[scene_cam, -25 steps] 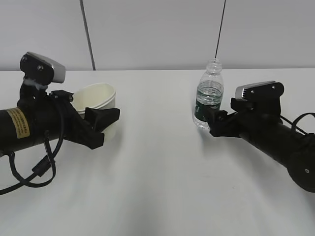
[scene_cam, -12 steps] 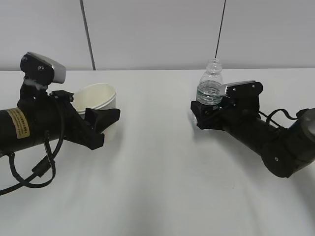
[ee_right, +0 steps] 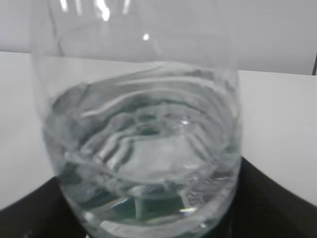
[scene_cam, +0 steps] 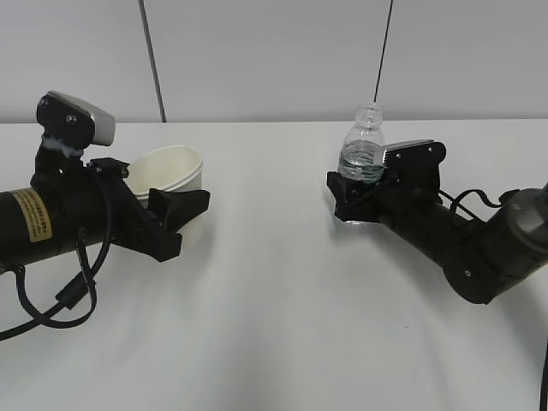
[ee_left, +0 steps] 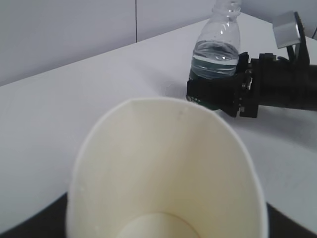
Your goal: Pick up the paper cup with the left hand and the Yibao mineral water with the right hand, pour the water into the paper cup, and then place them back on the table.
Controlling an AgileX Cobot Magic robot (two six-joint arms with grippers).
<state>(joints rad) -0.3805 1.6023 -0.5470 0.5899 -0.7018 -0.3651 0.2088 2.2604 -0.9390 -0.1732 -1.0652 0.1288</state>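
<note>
The paper cup [scene_cam: 171, 174] sits between the fingers of my left gripper [scene_cam: 180, 204], which is shut on it over the table [scene_cam: 274, 308]. It tilts slightly, and its empty inside fills the left wrist view [ee_left: 163, 173]. The Yibao mineral water [scene_cam: 365, 147], uncapped and partly full, stands upright at the right. My right gripper [scene_cam: 349, 199] is closing on its green label band, also seen in the left wrist view [ee_left: 214, 94]. The bottle [ee_right: 143, 144] fills the right wrist view; the fingers show only as dark corners.
A grey panelled wall with a dark seam [scene_cam: 152, 60] runs behind the table. A thin dark wall seam runs behind the bottle. Black cables [scene_cam: 51, 300] loop under my left arm. White tabletop lies between the two arms.
My right gripper has moved left, in around the bottle's label band, and the bottle has shifted slightly left. My left gripper and the cup have not moved.
</note>
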